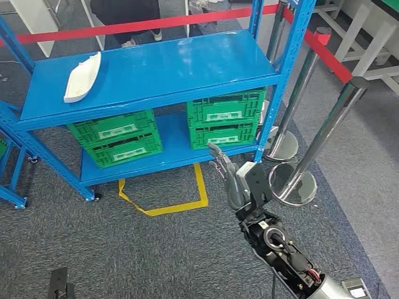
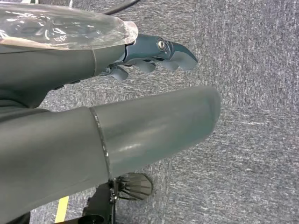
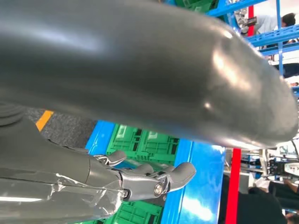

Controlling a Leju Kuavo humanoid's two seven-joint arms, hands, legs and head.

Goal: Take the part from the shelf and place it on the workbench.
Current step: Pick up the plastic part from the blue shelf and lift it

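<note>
Part: a white, boat-shaped moulded piece (image 1: 83, 77) lying flat on the top board of the shelf, near that board's left end, nothing touching it.
Shelf: a blue steel rack (image 1: 155, 71) with two boards, standing on grey carpet (image 1: 141, 255); a second blue frame (image 1: 12, 156) stands just beside it on the left.
Crates: four green slatted crates on the lower board, in two stacks of two; the left stack (image 1: 115, 137) sits under the part's end of the shelf, the right stack (image 1: 225, 121) beside the right upright.
Right hand: raised in front of the shelf's lower right corner (image 1: 225, 168), fingers stretched out and apart, holding nothing; the fingertips point toward the right crate stack and stand clear of it. In the right wrist view the fingers (image 3: 155, 179) lie straight, apart from the thick thumb, with green crates and the blue board behind them.
Left hand: seen in the left wrist view (image 2: 151, 70), over bare carpet; the dark fingers (image 2: 166, 50) extend straight, spaced from the thumb, with nothing between them.
Floor mark: a yellow tape outline (image 1: 164, 199) on the carpet before the shelf, between the crate stacks.
Barrier: red tape (image 1: 329, 53) strung on chrome posts (image 1: 320, 137) to the right of the shelf.
Person: dark-clothed legs and shoes (image 1: 136, 28) behind the shelf.
</note>
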